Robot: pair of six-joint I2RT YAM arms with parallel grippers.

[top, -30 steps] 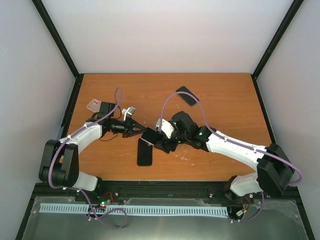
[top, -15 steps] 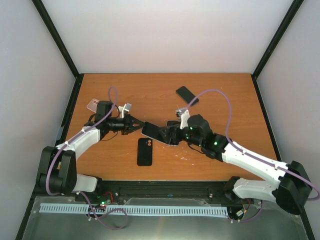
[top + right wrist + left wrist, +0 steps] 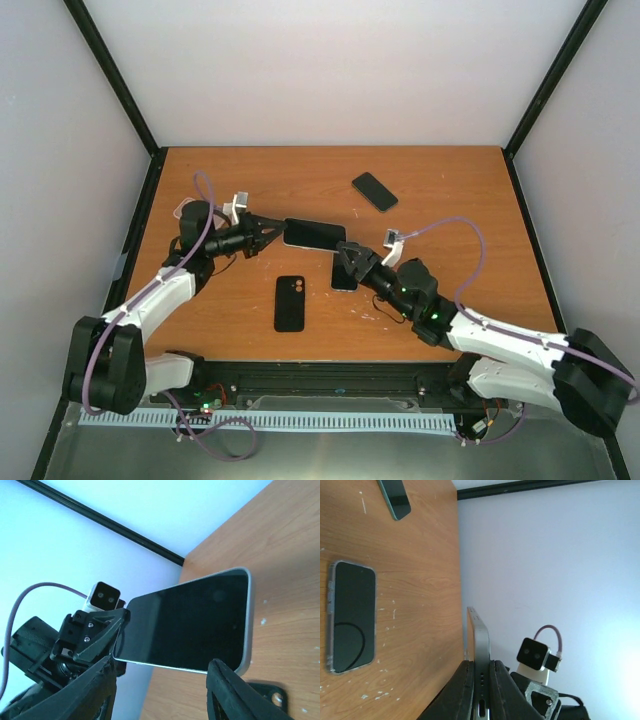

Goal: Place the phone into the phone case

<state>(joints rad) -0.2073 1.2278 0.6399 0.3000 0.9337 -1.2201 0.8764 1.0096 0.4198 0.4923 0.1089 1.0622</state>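
Wood tbl (image 3: 460,270), dark phone flat nr far edge (image 3: 375,191), pale walls (image 3: 330,70)

Bright, even light fell from above in the overhead view. The desk (image 3: 460,230) carried only short, soft shadows under the arms, and that picture was sharp throughout. In the left wrist view the pale wall (image 3: 560,555) glowed whiter toward the right edge — close to blown out. In the right wrist view the phone (image 3: 190,620) showed a dark screen with a faint sheen, while the fingers (image 3: 85,695) of the right hand (image 3: 160,685), near the lens, looked soft.
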